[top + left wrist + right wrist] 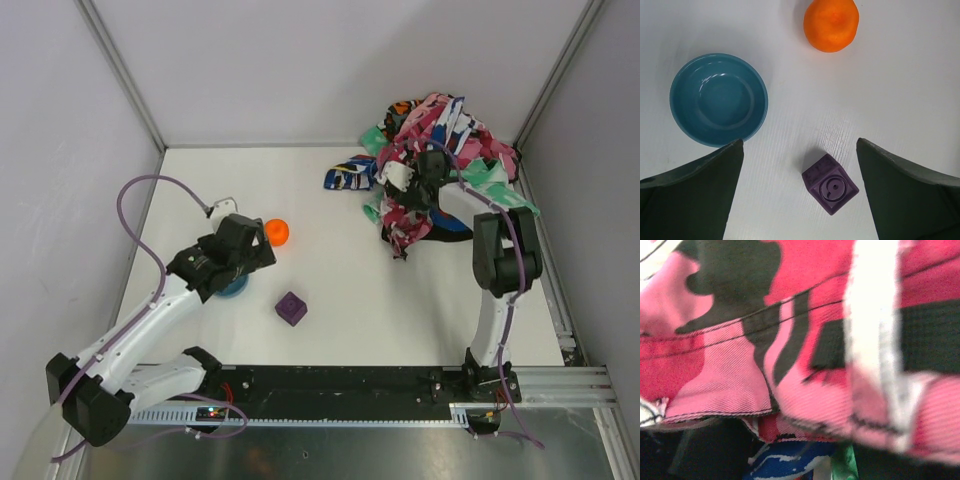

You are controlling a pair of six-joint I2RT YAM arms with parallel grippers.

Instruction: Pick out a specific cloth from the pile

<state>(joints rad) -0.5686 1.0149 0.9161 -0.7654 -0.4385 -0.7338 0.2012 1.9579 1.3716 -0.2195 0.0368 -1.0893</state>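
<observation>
The pile [440,150] of pink-white-black, mint-green and blue-white fabrics lies at the back right. My right gripper [402,186] is pushed into its left side, fingers buried in fabric. The right wrist view is filled with pink, black and white cloth [805,340], with blue-white [785,465] and green [842,467] scraps below; my fingertips do not show there. A plain dark patch [436,240] shows at the pile's near foot, and I cannot tell whether it is the black cloth. My left gripper [800,145] hangs open above the table, holding nothing.
A teal bowl [718,99], an orange [831,23] and a purple cube [830,184] lie under the left gripper. A loose blue-white patterned cloth [350,174] sits left of the pile. White walls close in behind and on both sides.
</observation>
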